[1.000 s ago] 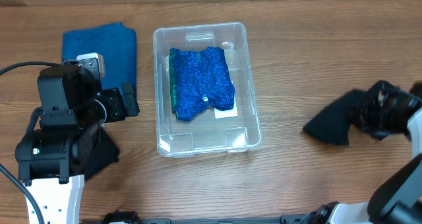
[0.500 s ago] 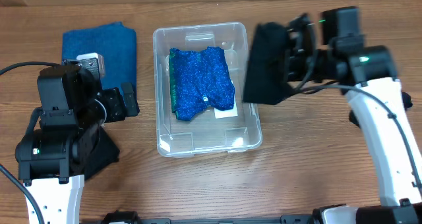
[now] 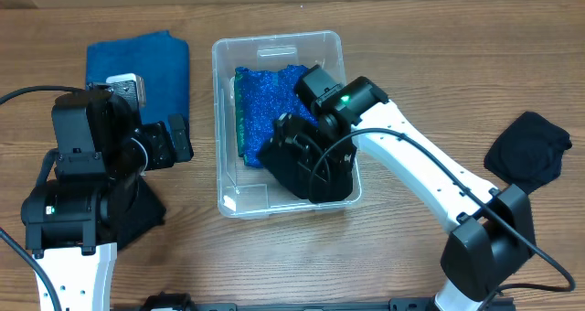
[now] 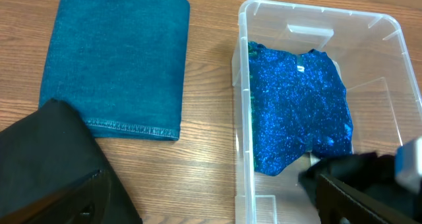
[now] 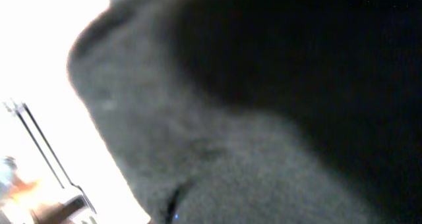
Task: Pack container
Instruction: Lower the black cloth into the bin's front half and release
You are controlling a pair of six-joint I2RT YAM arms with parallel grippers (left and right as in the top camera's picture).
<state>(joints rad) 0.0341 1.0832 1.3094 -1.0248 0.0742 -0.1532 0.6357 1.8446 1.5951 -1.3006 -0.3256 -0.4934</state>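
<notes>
Clear transparent plastic rectangular container (image 3: 247, 197) with rounded corners and a rim sits mid-tabletop (image 3: 411, 37); the tabletop is brown wood grain; inside lies a glittery royal-blue fabric piece (image 3: 265, 101), sparkly, flat, wavy-edged, with a thin green edge along its left side; white-shelled right arm (image 3: 411, 165) reaches down into the container's near-right part; a matte black soft cloth (image 3: 306, 165) is bunched there, covering the near end of the blue piece; right fingers are buried in that cloth, so cannot tell whether they are clenched or released; right wrist view is filled with blurred dark fuzzy fabric close to the lens; left fingers (image 3: 179, 139) are spread apart, grasping nothing, hovering left of the container and apart from it; folded teal-blue towel (image 3: 155, 64), fine nap with a stitched hem, lies flat at far left, just beside the container; another black cloth (image 3: 146, 215) lies under the left arm; crumpled black fabric lump (image 3: 526, 151) sits far right, well apart from the container.
</notes>
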